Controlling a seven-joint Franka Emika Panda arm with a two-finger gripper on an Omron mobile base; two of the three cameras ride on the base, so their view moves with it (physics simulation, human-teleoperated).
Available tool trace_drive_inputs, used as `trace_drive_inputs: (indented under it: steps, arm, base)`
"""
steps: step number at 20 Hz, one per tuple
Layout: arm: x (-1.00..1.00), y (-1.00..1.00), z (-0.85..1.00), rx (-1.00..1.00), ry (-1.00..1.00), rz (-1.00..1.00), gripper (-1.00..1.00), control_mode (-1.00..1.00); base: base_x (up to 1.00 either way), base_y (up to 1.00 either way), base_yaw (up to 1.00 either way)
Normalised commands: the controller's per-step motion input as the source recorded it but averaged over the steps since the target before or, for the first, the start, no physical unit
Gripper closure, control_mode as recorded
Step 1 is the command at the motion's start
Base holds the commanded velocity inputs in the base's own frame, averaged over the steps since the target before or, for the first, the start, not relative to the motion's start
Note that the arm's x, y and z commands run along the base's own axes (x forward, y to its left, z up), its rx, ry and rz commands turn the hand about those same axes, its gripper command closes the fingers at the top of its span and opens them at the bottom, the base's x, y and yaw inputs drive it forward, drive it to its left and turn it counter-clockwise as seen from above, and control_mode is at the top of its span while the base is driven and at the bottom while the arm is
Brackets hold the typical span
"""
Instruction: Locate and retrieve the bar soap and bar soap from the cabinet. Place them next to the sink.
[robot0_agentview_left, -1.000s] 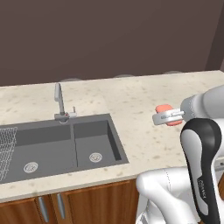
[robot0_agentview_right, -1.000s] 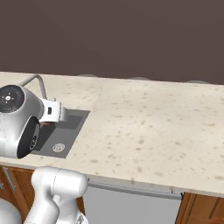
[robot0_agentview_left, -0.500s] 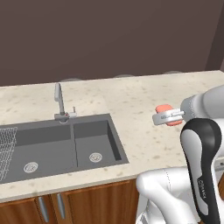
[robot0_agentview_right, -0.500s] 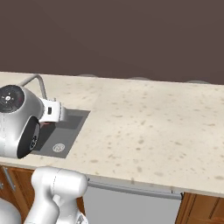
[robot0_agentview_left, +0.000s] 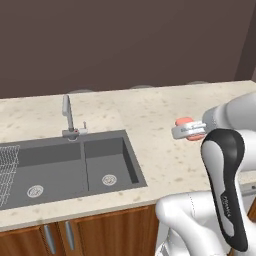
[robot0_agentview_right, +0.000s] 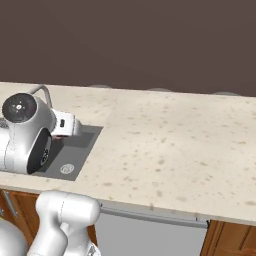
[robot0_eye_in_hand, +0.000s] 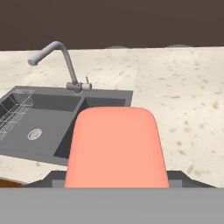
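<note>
Speckled counter (robot0_agentview_left: 150, 115) w/ sink (robot0_agentview_left: 70, 165); bar soap (robot0_eye_in_hand: 116, 146) is clamped in gripper (robot0_agentview_left: 187, 131) jaws above counter, right of sink

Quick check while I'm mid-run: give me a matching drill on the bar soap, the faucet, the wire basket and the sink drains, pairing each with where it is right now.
Things:
1. bar soap
2. faucet
3. wire basket
4. drains

Places:
A. upright at the back edge of the sink
B. in the far left basin
C. on the basin floors, one per basin
D. held in the gripper above the counter, right of the sink

Pairs: 1-D, 2-A, 3-B, 4-C
</note>
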Motion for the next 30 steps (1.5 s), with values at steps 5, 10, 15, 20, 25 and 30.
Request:
trace_drive_inputs:
  steps: [5,10,15,20,25,30]
  arm:
    - [0.67,-0.15,-0.19,0.00,0.05,0.00,1.00,-1.00]
    - [0.73,-0.18,-0.22,0.00,0.06,0.01,1.00,-1.00]
    - [0.98,-0.17,-0.39,-0.01,0.11,0.01,1.00,-1.00]
    - [1.00,-0.24,-0.54,0.00,0.10,0.00,1.00,-1.00]
    - [0.88,0.00,-0.52,-0.02,0.03,-0.02,1.00,-1.00]
    - [0.84,0.25,-0.50,-0.15,0.04,-0.05,1.00,-1.00]
  base:
    - [0.00,0.00,0.00]
    - [0.00,0.00,0.00]
    - [0.00,0.00,0.00]
    - [0.00,0.00,0.00]
    - [0.00,0.00,0.00]
    - [0.00,0.00,0.00]
